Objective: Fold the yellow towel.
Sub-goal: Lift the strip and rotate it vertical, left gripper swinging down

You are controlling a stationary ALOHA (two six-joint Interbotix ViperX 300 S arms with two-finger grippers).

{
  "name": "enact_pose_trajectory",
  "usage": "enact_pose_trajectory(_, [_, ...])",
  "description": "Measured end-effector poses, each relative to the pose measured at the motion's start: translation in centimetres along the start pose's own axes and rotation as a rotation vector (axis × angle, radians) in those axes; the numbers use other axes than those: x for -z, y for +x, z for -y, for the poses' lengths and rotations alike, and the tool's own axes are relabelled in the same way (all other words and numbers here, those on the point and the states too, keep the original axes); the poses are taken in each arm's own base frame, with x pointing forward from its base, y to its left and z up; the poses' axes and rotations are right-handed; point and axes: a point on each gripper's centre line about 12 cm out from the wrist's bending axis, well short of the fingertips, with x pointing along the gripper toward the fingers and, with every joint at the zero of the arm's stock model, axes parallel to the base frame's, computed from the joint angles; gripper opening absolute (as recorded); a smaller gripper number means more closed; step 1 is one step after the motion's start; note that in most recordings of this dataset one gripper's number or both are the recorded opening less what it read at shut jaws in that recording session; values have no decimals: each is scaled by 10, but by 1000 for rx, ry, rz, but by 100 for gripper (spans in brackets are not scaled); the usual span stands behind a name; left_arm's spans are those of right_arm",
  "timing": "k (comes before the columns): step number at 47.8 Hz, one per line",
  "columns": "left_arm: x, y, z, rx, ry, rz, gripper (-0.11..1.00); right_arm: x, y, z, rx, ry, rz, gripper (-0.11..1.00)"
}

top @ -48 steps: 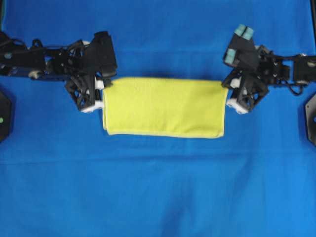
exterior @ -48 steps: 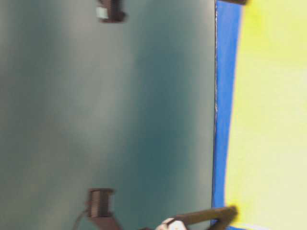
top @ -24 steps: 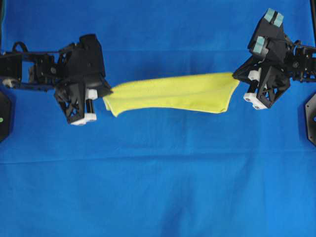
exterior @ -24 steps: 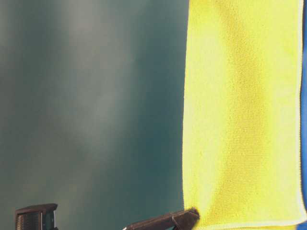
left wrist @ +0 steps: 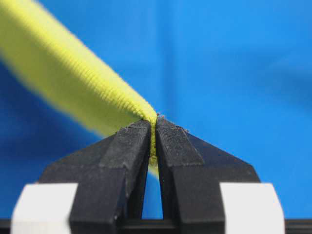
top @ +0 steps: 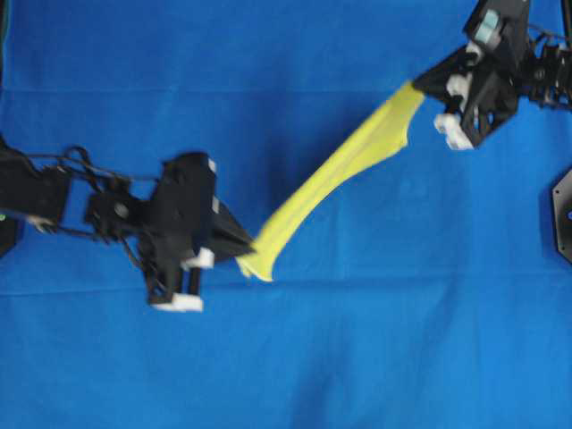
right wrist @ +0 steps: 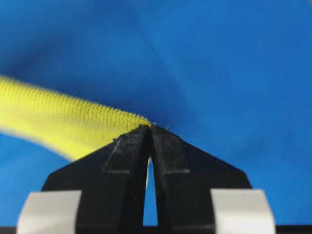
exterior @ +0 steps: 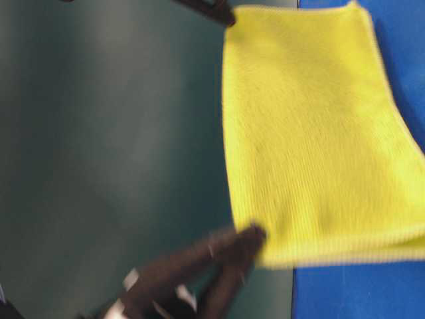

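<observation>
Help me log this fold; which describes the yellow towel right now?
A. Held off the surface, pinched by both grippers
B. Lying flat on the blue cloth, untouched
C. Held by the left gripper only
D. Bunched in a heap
A: the yellow towel hangs stretched between the left gripper and right gripper, each shut on a corner.

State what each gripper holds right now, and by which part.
Both hold the yellow towel. The left gripper is shut on its lower-left corner and the right gripper on its upper-right corner in the overhead view, so it hangs stretched between them.

The yellow towel is finely ribbed matt cloth; the black fingers look grainy matt plastic.
</observation>
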Motion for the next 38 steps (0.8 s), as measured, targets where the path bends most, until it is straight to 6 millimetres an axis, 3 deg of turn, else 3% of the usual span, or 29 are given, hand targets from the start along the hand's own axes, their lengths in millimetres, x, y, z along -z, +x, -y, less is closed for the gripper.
enact_pose_trajectory(11, [-28, 48, 19, 35, 91, 41, 3, -21, 17, 8, 15, -6, 48, 2])
enact_pose_trajectory(21, [-44, 86, 23, 36, 129, 57, 3, -44, 40, 4, 3, -29, 79, 2])
enact_pose_trajectory(27, [-48, 95, 23, 36, 137, 64, 3, -50, 50, 3, 3, -36, 74, 2])
enact_pose_trajectory(38, [-44, 102, 23, 36, 137, 56, 3, -48, 49, 3, 7, -45, 69, 2])
